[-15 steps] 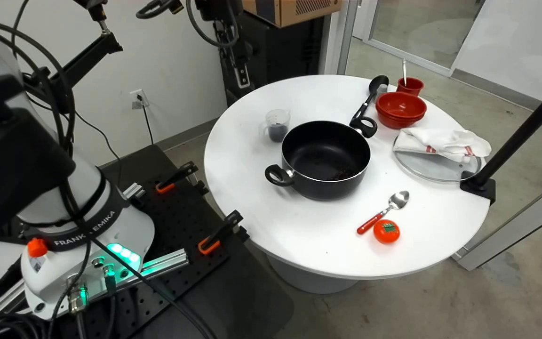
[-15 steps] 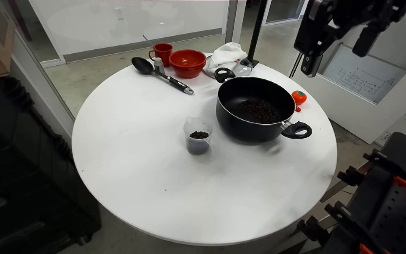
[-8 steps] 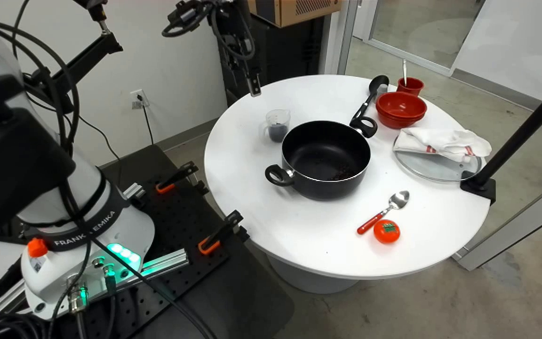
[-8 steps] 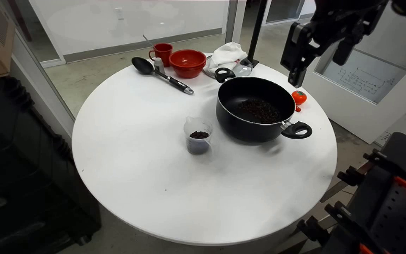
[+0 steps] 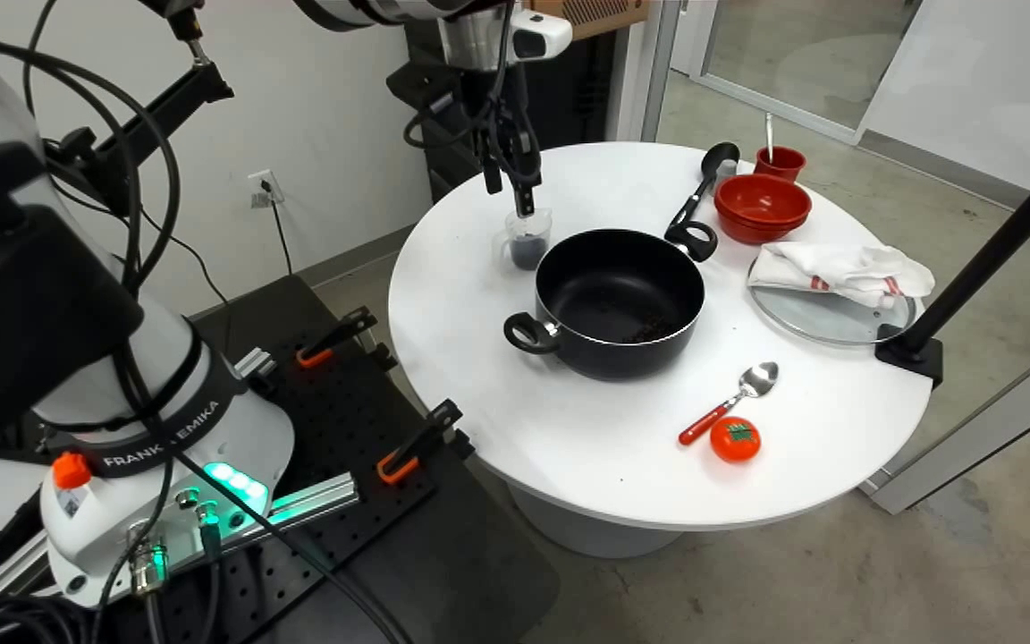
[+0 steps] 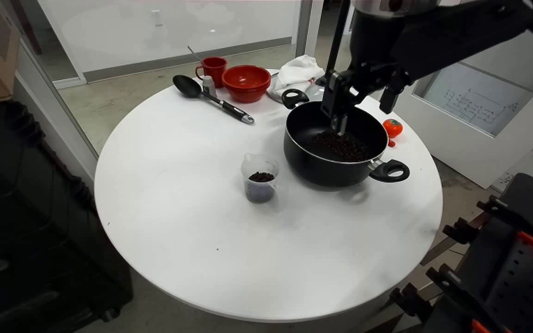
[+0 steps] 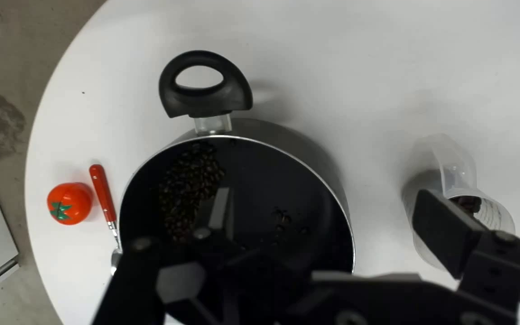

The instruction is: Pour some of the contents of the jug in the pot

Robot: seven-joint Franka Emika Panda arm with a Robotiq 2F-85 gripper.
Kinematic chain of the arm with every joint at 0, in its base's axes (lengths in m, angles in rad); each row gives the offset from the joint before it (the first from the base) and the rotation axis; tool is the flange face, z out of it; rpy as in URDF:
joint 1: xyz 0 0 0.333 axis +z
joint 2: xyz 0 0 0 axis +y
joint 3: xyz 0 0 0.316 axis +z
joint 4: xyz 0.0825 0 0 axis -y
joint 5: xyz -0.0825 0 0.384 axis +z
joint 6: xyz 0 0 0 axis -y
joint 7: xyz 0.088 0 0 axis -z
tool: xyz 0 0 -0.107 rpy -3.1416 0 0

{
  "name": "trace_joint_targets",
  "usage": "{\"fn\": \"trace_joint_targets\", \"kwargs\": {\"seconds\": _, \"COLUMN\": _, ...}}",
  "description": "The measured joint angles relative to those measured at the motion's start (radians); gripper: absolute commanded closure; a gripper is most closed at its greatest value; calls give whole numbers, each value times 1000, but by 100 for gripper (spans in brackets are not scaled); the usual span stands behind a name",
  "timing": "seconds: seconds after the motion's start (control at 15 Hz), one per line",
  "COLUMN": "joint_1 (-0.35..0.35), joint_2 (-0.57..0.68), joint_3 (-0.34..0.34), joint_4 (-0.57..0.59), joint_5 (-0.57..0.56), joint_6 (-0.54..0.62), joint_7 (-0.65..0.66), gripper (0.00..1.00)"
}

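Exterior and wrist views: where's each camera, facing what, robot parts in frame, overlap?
In an exterior view: high, near the robot base, facing down across the table; base, some arm and gripper show.
In an exterior view: high, with the jug nearer than the pot, facing down; gripper and arm show, base doesn't.
Wrist view: on the wrist, facing down over the pot; gripper shows, fingers apart.
Both exterior views share red bowls and cloth; all three show pot, jug, tomato.
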Motion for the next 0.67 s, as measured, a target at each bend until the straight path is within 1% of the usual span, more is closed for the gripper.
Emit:
{"fn": "trace_joint_targets", "kwargs": {"seconds": 0.2, "joint_1": 59, "joint_2": 109, "joint_3": -20, "joint_4": 42, "joint_5": -17, "joint_6": 47, "joint_7": 15, "gripper": 0}}
{"fn": "trace_joint_targets", "kwargs": {"seconds": 0.4, "joint_1": 151, "joint_2": 192, "joint_3": -29, "joint_4": 80, "joint_5": -18, "joint_6": 77, "joint_7": 31, "gripper": 0}}
{"fn": "trace_joint_targets", "kwargs": {"seconds": 0.67, "joint_1": 275, "joint_2": 268, "joint_3": -51, "joint_4": 147, "joint_5": -17, "joint_6": 112, "joint_7": 78, "gripper": 0}}
